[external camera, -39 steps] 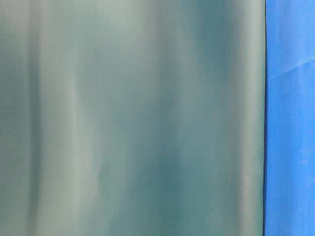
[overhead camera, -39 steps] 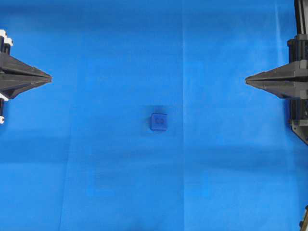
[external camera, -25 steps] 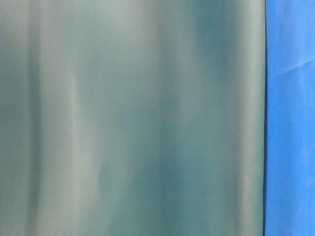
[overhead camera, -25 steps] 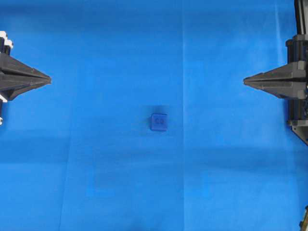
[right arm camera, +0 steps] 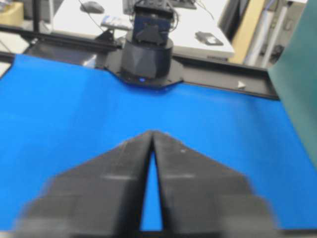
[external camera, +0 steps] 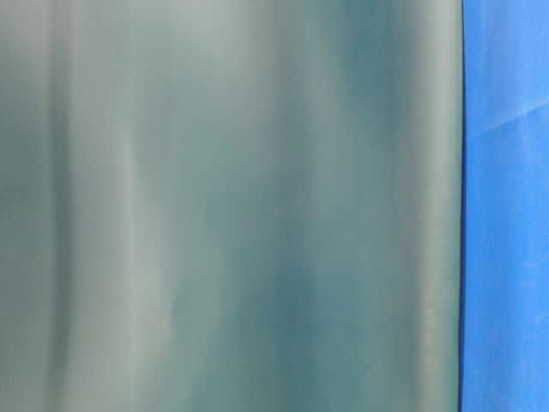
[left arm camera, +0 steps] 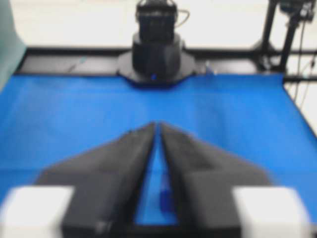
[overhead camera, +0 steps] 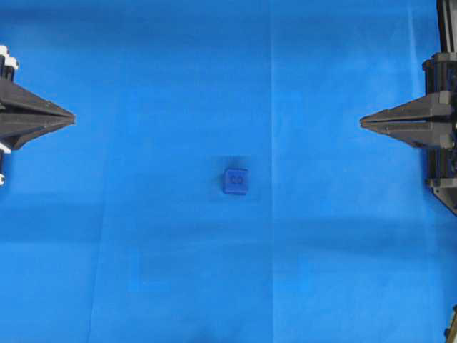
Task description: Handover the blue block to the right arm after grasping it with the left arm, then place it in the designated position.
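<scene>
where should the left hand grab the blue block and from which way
Grip the blue block across two opposite flat side faces, coming straight down from above. It lies flat on the blue cloth with its embossed face up, sides free all round and nothing beside it. The left hand is far off at the left edge with its tips together, so it probably needs to open first.

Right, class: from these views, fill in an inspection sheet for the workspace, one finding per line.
Surface: blue cloth, creased.
Job's things: blue block lies mid-cloth, untouched.
Clutter: nothing seen on the cloth.
End effectors: left end effector and right end effector at opposite edges, fingertips together, both empty.
Cables: some beside the frame, off the cloth.
Surroundings: green panel fills the table-level view; desk behind.
</scene>
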`<state>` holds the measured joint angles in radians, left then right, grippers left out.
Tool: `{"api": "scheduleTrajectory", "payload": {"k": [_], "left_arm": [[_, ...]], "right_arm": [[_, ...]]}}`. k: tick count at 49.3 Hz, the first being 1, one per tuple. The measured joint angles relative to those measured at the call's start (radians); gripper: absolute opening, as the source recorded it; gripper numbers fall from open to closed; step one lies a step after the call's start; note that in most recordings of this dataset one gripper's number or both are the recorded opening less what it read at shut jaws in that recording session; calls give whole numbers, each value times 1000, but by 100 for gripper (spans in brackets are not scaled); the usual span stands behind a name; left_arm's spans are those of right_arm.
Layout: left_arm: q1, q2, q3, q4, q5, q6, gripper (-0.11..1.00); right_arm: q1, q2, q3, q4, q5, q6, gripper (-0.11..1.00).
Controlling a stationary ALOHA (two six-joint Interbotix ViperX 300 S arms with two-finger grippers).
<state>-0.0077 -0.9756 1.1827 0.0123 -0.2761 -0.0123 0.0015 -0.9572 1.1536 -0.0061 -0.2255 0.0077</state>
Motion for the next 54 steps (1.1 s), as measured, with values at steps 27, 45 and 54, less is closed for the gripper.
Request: {"api": "scheduleTrajectory", "payload": {"k": [27, 45, 54], "left_arm": [[0, 0, 0, 0, 0, -5, 93], [0, 44, -11, 2, -44, -8, 93], [2, 141, -57, 0, -100, 6, 93]], "right_arm": [[-2, 12, -21, 2, 9, 0, 98], [-2, 25, -21, 2, 8, 2, 98], [-2, 34, -23, 2, 6, 2, 98]]}}
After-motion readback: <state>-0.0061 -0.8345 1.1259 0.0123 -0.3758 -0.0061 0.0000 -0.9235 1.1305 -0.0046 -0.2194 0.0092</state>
